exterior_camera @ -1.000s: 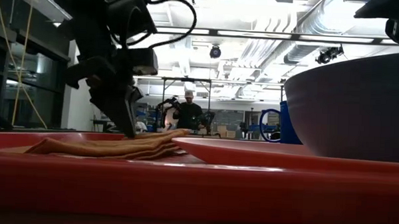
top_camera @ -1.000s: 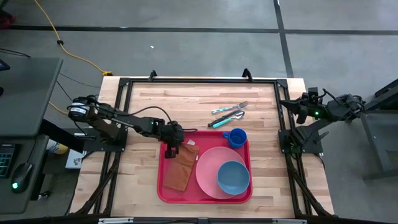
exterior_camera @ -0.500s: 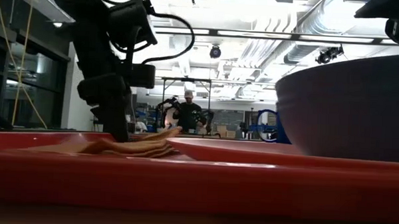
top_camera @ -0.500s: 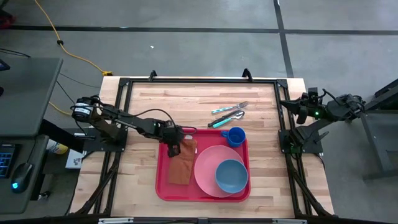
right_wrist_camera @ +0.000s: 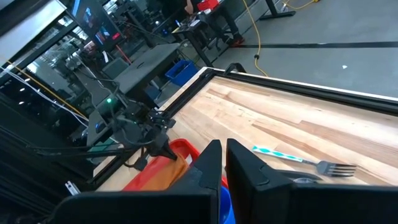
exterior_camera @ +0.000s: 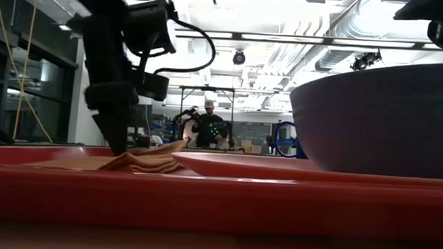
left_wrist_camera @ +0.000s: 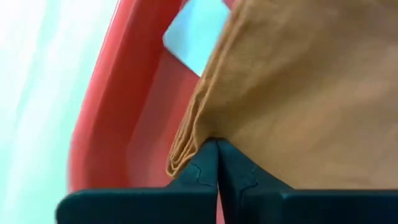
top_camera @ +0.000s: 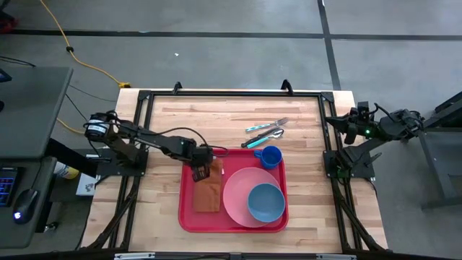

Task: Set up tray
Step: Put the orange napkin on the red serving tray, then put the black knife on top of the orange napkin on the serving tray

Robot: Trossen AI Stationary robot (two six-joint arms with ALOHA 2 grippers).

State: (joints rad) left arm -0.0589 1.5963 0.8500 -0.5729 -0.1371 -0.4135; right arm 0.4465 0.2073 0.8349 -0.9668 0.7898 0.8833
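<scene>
left wrist view: my left gripper (left_wrist_camera: 217, 163) pinched tight on napkin (left_wrist_camera: 298, 93) edge, squaring it inside tray (left_wrist_camera: 118, 118); right gripper (right_wrist_camera: 224, 163) closed, parked.

Past the right gripper's (right_wrist_camera: 225, 163) two dark fingers, pressed almost together, a light wooden table (right_wrist_camera: 292, 130) with a black metal edge frame carries a metal fork with a pale blue handle (right_wrist_camera: 301, 160), while farther off the left arm's gripper (right_wrist_camera: 163, 146) meets a folded brown napkin (right_wrist_camera: 165, 177) on the red plastic tray (right_wrist_camera: 186, 149).
</scene>
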